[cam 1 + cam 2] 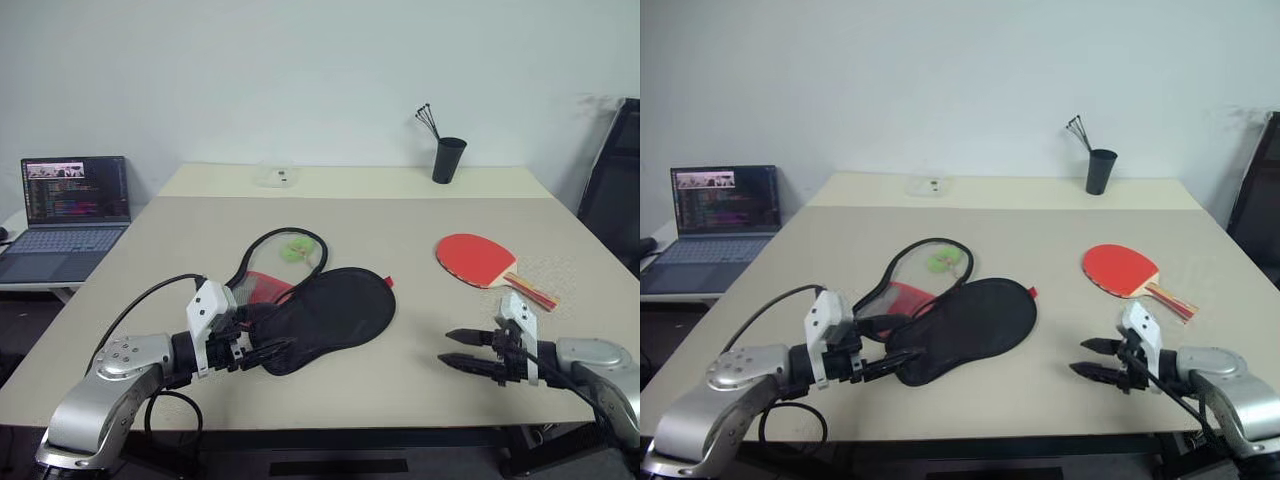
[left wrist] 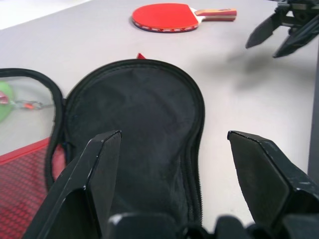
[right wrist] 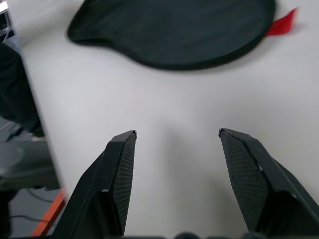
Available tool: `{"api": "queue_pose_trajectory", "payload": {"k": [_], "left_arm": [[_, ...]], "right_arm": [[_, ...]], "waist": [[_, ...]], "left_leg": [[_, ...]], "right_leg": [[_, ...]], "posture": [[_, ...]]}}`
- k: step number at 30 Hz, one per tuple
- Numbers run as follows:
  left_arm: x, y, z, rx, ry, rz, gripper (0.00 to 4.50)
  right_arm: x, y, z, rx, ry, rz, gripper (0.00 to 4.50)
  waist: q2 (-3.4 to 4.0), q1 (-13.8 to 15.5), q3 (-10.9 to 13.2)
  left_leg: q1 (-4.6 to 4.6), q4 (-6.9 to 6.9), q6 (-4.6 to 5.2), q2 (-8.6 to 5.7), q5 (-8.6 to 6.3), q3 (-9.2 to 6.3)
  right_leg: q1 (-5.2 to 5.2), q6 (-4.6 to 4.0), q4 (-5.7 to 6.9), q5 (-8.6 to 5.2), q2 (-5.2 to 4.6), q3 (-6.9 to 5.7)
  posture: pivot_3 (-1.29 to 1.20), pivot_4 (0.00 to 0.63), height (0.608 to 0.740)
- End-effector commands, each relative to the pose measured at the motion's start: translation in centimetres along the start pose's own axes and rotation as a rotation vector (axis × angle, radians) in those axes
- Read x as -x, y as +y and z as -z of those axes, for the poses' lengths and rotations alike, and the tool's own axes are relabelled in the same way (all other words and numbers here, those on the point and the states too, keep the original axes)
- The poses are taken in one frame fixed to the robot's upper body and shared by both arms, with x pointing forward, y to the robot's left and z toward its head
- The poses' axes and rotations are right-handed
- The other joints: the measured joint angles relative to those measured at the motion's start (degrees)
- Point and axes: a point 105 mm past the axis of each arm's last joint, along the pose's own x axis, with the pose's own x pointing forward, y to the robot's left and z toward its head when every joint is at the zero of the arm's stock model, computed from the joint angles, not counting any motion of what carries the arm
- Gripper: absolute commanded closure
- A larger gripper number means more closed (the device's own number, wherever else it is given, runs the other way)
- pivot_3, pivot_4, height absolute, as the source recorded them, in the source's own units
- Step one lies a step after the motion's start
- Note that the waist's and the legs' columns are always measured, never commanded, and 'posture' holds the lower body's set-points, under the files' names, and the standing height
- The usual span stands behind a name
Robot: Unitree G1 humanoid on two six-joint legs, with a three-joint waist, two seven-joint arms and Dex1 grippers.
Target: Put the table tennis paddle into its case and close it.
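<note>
On the beige table (image 1: pixel 400 380), the soft black-and-red zip case (image 1: pixel 330 315) lay unzipped just ahead of the left gripper (image 1: pixel 262 350). The red-faced wooden-handled paddle (image 1: pixel 480 260) lay beyond the right gripper (image 1: pixel 462 356). Both grippers stood open and empty.

Two head views and two wrist views are taking in one pale beige counter (image 1: pixel 400 215).

The two eye views are looking forward and down from above the near edge, from well back, taking in the whole counter to the white wall; they are sharing nearly the same scene, the right eye's slightly offset. The left wrist view is looking low and close along its own black fingers (image 2: pixel 94 174) across the soft black paddle-shaped zip case (image 2: pixel 134 124) toward the round red-faced table tennis paddle with striped wooden handle (image 2: pixel 167 16), and is also catching the right gripper (image 2: pixel 281 32). The right wrist view is facing back over bare counter between its fingers (image 3: pixel 117 174), sharing the case (image 3: pixel 174 30) with it.
</note>
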Motion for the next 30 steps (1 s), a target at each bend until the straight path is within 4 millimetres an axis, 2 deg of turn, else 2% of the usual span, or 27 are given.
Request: {"api": "queue_pose_trajectory", "payload": {"k": [1,8,12,13,15,18,19,22,25,30], "left_arm": [[-0.3,0.1,-0.3,-0.026,-0.021,0.0,0.79],[-0.5,0.2,-0.6,-0.008,-0.064,0.018,0.79],[-0.1,0.7,-0.5,-0.026,-0.051,0.009,0.79],[0.2,0.9,-0.5,-0.031,-0.05,-0.004,0.79],[0.5,1.5,-0.7,-0.041,-0.052,-0.038,0.79],[1.0,1.9,-0.6,-0.045,-0.049,-0.055,0.79],[0.8,1.9,-0.7,-0.043,-0.049,-0.054,0.79],[0.2,1.8,-1.2,-0.02,-0.063,-0.01,0.79],[0.6,2.7,-0.6,-0.047,-0.028,-0.007,0.79],[0.9,3.8,-1.2,-0.072,-0.016,0.012,0.79]], "right_arm": [[0.6,0.4,-1.6,0.044,-0.017,0.019,1.58],[0.9,1.0,-3.4,0.029,-0.063,0.044,1.58],[0.8,0.9,-3.3,0.007,-0.062,0.06,1.58],[0.5,1.0,-3.2,-0.003,-0.063,0.059,1.58],[-0.2,0.5,-3.2,-0.021,-0.079,0.071,1.22],[-1.4,0.1,-3.9,-0.039,-0.116,0.076,0.36],[-2.1,-1.0,-4.2,-0.044,-0.126,0.131,0.05],[-3.2,-4.3,-4.2,-0.113,-0.12,0.299,0.01],[-4.3,-4.6,-3.5,-0.206,-0.11,0.329,0.01],[-6.5,-3.4,-3.5,-0.347,-0.119,0.251,0.01]], "waist": [[0.0,-0.04,0.0],[-0.01,0.04,0.0],[-0.01,0.04,0.0],[-0.01,0.04,0.0],[-0.01,-0.01,0.0],[-0.01,-0.18,0.0],[-0.01,-0.18,0.0],[-0.01,-0.21,0.0],[-0.04,0.17,-0.03],[-0.04,0.02,-0.03]], "left_leg": [[0.04,0.0,0.0,0.0,0.0,0.0],[-0.01,0.02,0.0,-0.02,0.0,0.0],[-0.03,0.02,0.0,-0.03,0.0,0.0],[-0.01,0.02,0.0,-0.02,0.0,0.0],[-0.01,0.03,0.0,-0.01,0.0,-0.01],[0.04,0.03,0.0,-0.01,0.0,0.03],[0.04,0.02,0.0,0.0,0.0,0.02],[0.04,0.06,0.0,-0.01,0.0,0.03],[0.0,0.02,0.0,-0.03,0.01,0.0],[-0.22,0.02,0.0,0.0,0.0,-0.03]], "right_leg": [[0.01,0.0,0.03,0.0,0.0,0.02],[0.01,0.01,-0.01,0.01,0.01,-0.01],[0.01,0.02,-0.03,0.01,0.0,0.0],[0.01,0.02,-0.02,0.01,0.0,0.0],[0.01,0.02,-0.01,0.01,0.01,-0.01],[0.01,0.02,0.04,0.01,0.03,0.03],[0.01,0.02,0.04,0.01,0.04,0.02],[0.01,0.02,0.07,0.03,0.09,0.04],[0.01,0.01,0.04,0.03,0.07,0.02],[-0.17,-0.01,0.02,0.03,0.07,0.0]], "posture": [[0.0,0.15,0.74],[0.0,0.15,0.74],[0.0,0.15,0.74],[0.0,0.15,0.74],[0.0,0.15,0.74],[0.0,0.15,0.74],[0.0,0.15,0.74],[0.0,0.15,0.74],[0.0,0.15,0.74],[0.0,0.15,0.74]]}}
